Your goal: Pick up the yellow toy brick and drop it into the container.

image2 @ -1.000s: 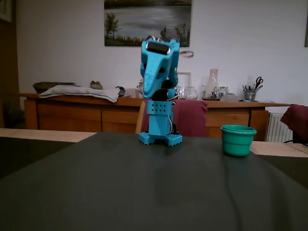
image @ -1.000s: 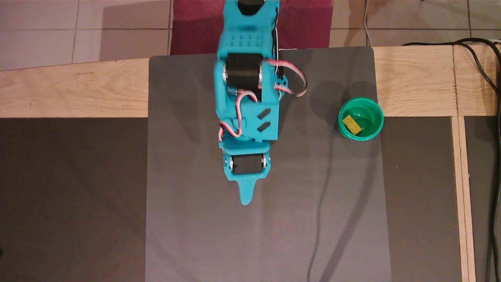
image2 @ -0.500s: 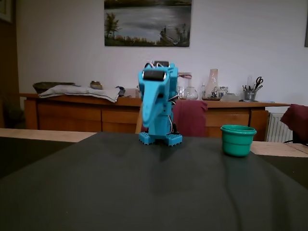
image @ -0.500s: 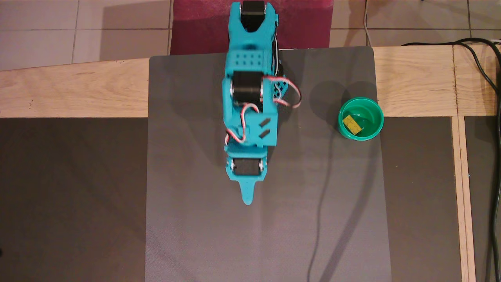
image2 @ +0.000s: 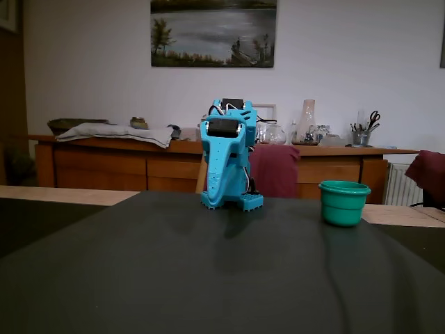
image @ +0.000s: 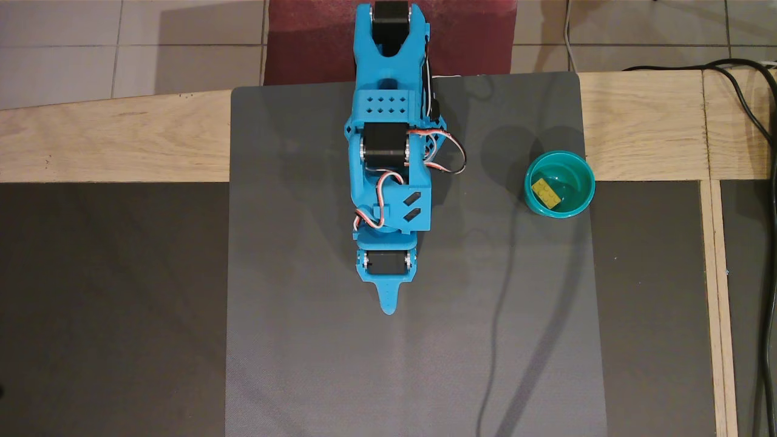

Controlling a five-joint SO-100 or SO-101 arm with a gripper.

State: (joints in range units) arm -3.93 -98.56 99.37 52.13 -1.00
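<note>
one small yellow rectangular plastic toy brick (image: 546,193), studs up, lies inside one round teal-green plastic cup (image: 586,174), at the left part of its floor in the overhead view. in the fixed view only the cup (image2: 343,204) shows, upright; the brick is hidden by its wall. the cup sits at the far right edge of one dark grey mat (image: 303,340), partly over the pale wooden table (image: 115,142). one blue plastic arm (image: 391,164) stands at the far middle of the mat, folded down low. its two-finger gripper (image: 388,303) points toward the near side, tip low over the mat, well apart from the cup, holding nothing. from above the fingers read as one narrow tip; seemingly together, but cannot tell for sure. two black cables (image: 756,121) run along the right side.
</note>
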